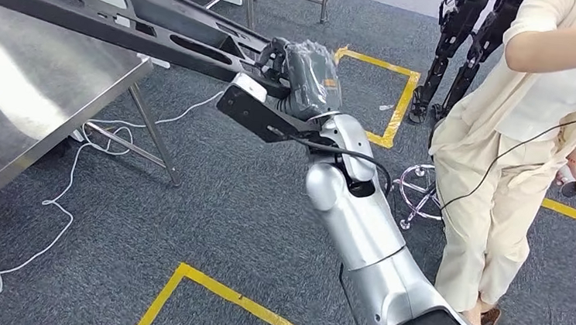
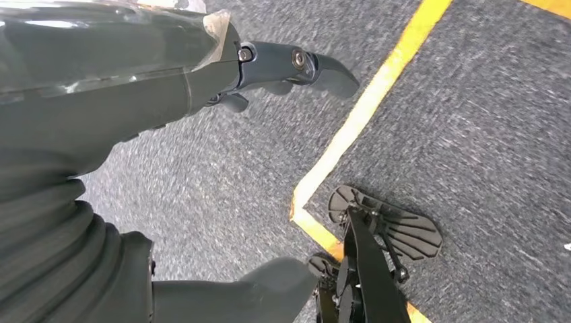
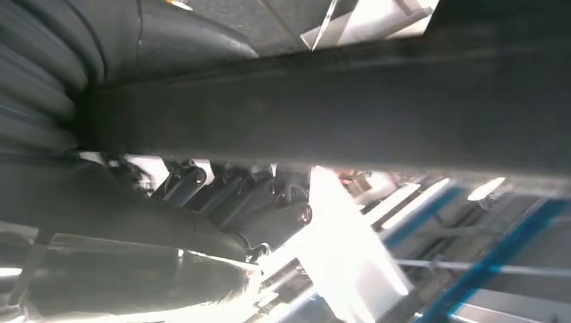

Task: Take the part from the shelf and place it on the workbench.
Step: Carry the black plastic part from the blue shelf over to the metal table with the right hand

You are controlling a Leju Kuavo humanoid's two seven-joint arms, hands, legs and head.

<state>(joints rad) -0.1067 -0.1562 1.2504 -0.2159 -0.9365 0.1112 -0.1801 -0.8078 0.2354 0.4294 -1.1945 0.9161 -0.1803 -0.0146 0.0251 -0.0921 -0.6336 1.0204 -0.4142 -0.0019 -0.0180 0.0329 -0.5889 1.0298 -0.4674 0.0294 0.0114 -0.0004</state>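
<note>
The part (image 1: 125, 22) is a long black slotted metal beam. It slants from the upper left, above the steel workbench (image 1: 25, 103), down to my right hand (image 1: 307, 75). That hand grips the beam close to its near end. From the right wrist the beam (image 3: 377, 101) runs across as a dark bar with my fingers (image 3: 269, 202) curled around it. My left hand (image 2: 135, 81) hangs over the grey carpet, its fingers (image 2: 296, 64) spread and holding nothing.
A person (image 1: 519, 150) in cream clothes stands close on the right, holding a cabled device. A white cable (image 1: 64, 199) trails on the carpet beside the workbench legs. Yellow tape (image 1: 220, 293) marks squares on the floor. Black robot legs (image 1: 457, 44) and a stool base (image 1: 418, 192) stand behind.
</note>
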